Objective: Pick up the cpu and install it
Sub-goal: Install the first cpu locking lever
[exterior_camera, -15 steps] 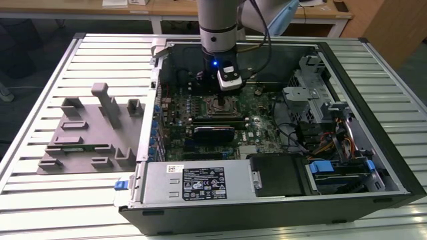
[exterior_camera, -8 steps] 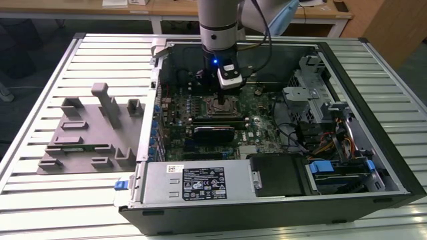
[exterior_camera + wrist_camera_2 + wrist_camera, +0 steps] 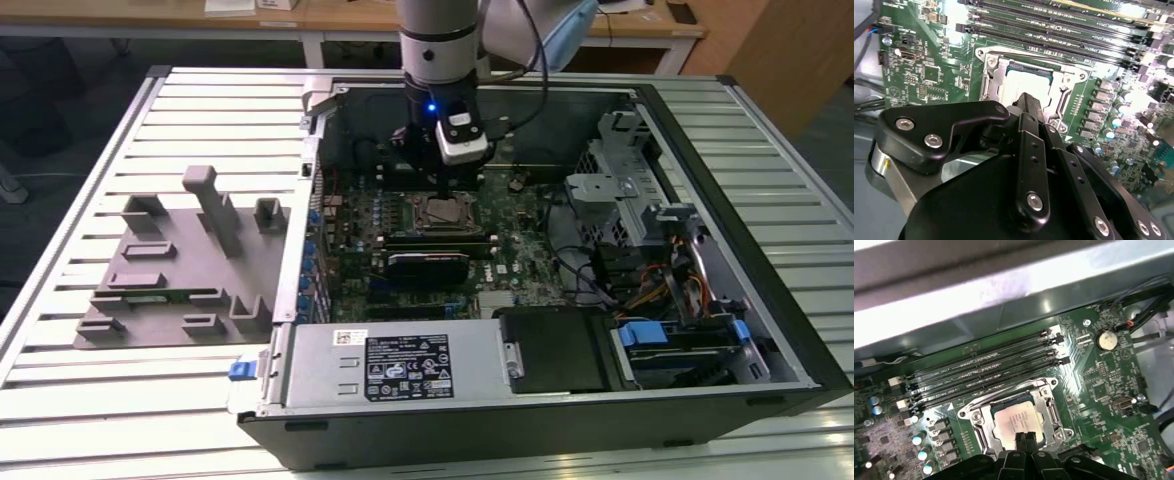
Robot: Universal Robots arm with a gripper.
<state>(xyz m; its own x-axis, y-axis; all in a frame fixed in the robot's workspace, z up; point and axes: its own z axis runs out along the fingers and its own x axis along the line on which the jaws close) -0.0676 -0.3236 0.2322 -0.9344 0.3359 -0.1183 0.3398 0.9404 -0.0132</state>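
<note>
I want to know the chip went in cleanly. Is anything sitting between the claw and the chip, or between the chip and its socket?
Nothing visible. The chip already lies inside the metal-framed socket on the green board, and the claw sits right above its near edge with its tips together, no cable or part between them.

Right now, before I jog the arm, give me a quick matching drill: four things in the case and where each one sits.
1. chip
2. hand
3. memory slots
4. round battery

A. long black strips beside the socket
B. inside the metal socket frame
C. just over the chip's edge
D. on the green board, away from the socket

Pairs: 1-B, 2-C, 3-A, 4-D
</note>
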